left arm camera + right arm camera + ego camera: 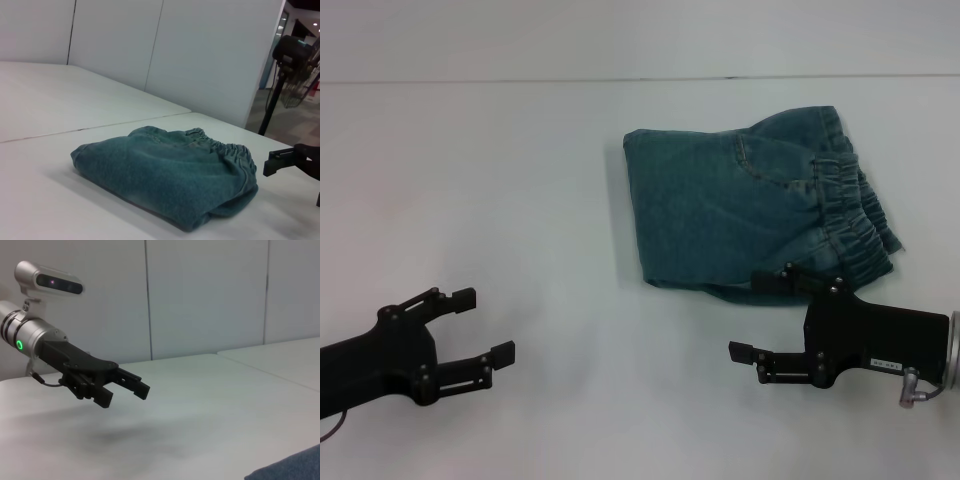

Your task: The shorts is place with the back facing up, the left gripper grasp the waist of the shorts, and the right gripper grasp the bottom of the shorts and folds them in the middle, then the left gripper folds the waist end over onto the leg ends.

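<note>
The blue faded-wash denim shorts (740, 215) are thick woven cloth, matt, with a washed-out, slightly mottled surface. Their ruched elastic waistband (850, 215) is puckered and rough looking, while the folded flat panel is much smoother. The white table (500, 180) looks smooth with a dull satin finish. The all-black left claw (480, 325) looks like matt hard plastic or metal. The black right claw (755, 315) has the same matt black finish, plus a brushed silver-grey metal wrist (952, 350).
</note>
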`<action>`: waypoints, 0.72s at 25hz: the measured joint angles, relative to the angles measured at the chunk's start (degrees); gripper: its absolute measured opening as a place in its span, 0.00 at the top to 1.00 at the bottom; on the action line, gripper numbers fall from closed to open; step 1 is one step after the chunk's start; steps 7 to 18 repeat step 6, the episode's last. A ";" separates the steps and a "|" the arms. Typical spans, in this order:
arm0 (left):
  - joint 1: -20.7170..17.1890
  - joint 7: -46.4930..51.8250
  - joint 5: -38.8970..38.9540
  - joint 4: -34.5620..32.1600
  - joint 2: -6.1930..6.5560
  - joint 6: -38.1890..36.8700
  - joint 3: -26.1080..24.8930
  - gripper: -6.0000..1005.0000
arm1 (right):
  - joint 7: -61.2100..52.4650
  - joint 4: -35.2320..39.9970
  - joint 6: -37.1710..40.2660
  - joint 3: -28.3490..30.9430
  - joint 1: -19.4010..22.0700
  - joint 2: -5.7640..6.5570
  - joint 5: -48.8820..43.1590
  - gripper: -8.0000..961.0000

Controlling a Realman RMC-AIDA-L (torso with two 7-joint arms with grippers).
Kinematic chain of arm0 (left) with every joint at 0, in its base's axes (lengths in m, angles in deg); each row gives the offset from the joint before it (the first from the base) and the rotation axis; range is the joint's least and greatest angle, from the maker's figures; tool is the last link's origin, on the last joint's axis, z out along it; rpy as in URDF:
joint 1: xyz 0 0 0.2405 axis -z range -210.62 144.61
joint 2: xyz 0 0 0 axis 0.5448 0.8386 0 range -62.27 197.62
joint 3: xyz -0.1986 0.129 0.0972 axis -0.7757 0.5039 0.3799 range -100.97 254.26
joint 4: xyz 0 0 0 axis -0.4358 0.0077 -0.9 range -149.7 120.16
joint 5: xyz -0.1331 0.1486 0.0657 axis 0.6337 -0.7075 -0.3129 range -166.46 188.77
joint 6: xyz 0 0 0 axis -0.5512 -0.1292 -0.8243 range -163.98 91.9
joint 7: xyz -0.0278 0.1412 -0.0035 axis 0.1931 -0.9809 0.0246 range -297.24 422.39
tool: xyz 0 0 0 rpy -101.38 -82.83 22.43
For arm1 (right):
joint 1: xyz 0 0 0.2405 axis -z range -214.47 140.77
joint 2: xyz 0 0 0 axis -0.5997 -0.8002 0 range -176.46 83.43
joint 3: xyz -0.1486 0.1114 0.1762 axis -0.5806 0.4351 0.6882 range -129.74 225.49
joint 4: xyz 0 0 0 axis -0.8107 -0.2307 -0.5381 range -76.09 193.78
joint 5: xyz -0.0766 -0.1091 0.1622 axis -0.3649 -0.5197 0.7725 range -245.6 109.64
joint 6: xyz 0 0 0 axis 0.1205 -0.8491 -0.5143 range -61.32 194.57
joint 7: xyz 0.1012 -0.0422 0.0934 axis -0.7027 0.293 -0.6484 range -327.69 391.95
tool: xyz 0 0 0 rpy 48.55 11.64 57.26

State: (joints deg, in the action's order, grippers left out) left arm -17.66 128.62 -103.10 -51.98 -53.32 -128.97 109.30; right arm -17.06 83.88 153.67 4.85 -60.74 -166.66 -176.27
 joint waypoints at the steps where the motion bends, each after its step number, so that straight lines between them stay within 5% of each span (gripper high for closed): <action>1: -0.11 -0.03 -0.02 -0.06 0.02 -0.28 -0.09 0.06 | 0.00 0.00 -0.09 -0.08 -0.01 0.00 -0.02 0.02; 18: -0.32 -0.15 -1.43 -0.29 0.09 -1.33 -0.76 0.06 | -0.08 0.00 -0.67 -1.06 -0.01 0.06 -0.17 0.02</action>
